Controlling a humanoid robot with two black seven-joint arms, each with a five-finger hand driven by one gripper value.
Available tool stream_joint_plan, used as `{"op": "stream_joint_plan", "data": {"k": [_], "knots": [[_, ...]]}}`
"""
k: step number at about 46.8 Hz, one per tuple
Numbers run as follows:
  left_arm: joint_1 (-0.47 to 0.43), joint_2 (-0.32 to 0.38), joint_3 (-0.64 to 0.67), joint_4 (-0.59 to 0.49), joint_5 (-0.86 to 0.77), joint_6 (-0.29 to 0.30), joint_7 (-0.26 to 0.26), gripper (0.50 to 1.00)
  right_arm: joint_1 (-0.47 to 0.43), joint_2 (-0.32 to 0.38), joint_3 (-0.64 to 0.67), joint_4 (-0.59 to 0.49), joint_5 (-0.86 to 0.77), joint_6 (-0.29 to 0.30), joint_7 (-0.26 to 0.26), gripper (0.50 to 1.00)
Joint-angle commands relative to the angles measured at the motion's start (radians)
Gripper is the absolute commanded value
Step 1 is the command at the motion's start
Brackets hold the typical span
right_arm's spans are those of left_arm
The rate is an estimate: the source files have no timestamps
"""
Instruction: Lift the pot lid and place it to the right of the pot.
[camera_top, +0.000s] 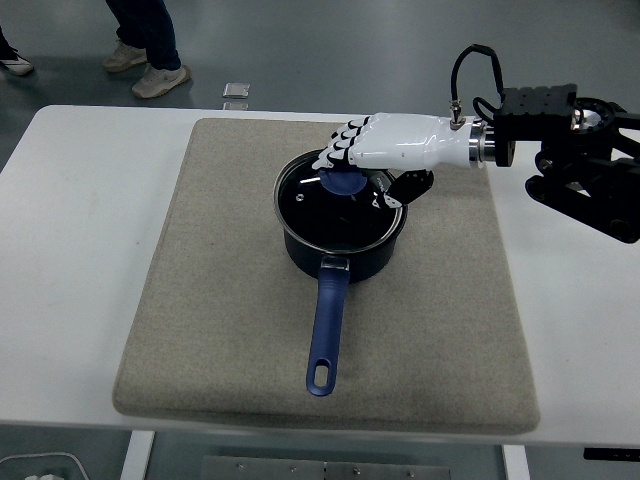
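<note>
A dark blue pot (340, 250) stands on the grey mat (220, 300), its long blue handle (326, 335) pointing toward the near edge. The glass pot lid (330, 215) with a blue knob (345, 182) sits flat on the pot. My right hand (365, 170), white with black joints, reaches in from the right and hovers over the lid. Its fingers (340, 148) curl down around the far side of the knob, and the black thumb (405, 187) stands apart from it, to the right. Part of the knob is hidden under the hand. My left arm is out of view.
The mat covers most of the white table (70, 250). Bare mat lies to the right of the pot (460, 270). A person's legs and shoes (150, 60) stand on the floor beyond the table, beside a small object (236, 92).
</note>
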Motion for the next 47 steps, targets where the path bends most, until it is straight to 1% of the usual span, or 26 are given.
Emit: {"op": "stream_joint_plan", "data": {"k": [1, 3, 5, 10, 13, 14, 18, 27, 47], "knots": [[-0.001, 0.000, -0.001, 0.000, 0.000, 0.000, 0.000, 1.000, 0.006, 0.000, 0.000, 0.001, 0.001, 0.021, 0.000, 0.846], [0.000, 0.000, -0.001, 0.000, 0.000, 0.000, 0.000, 1.000, 0.006, 0.000, -0.002, 0.001, 0.003, 0.033, 0.000, 0.815], [-0.001, 0.000, 0.000, 0.000, 0.000, 0.000, -0.001, 1.000, 0.005, 0.000, -0.002, 0.001, 0.003, 0.043, 0.000, 0.775], [-0.001, 0.000, -0.001, 0.000, 0.000, 0.000, 0.000, 1.000, 0.006, 0.001, 0.000, 0.001, 0.003, 0.046, 0.000, 0.676], [-0.001, 0.000, -0.001, 0.000, 0.000, 0.000, 0.000, 1.000, 0.008, 0.001, -0.002, 0.001, 0.003, 0.047, 0.000, 0.587], [0.000, 0.000, 0.000, 0.000, 0.000, 0.000, 0.000, 1.000, 0.009, 0.003, -0.003, 0.001, 0.003, 0.049, 0.000, 0.564], [0.000, 0.000, 0.000, 0.000, 0.000, 0.000, 0.000, 1.000, 0.012, 0.003, -0.003, 0.001, 0.003, 0.049, 0.000, 0.500], [0.000, 0.000, -0.001, 0.000, 0.000, 0.000, 0.000, 1.000, 0.029, 0.001, -0.008, 0.001, -0.002, 0.050, 0.000, 0.500], [-0.001, 0.000, 0.000, 0.000, 0.000, 0.000, 0.000, 1.000, 0.037, 0.003, -0.019, 0.000, 0.000, 0.067, 0.000, 0.500]]}}
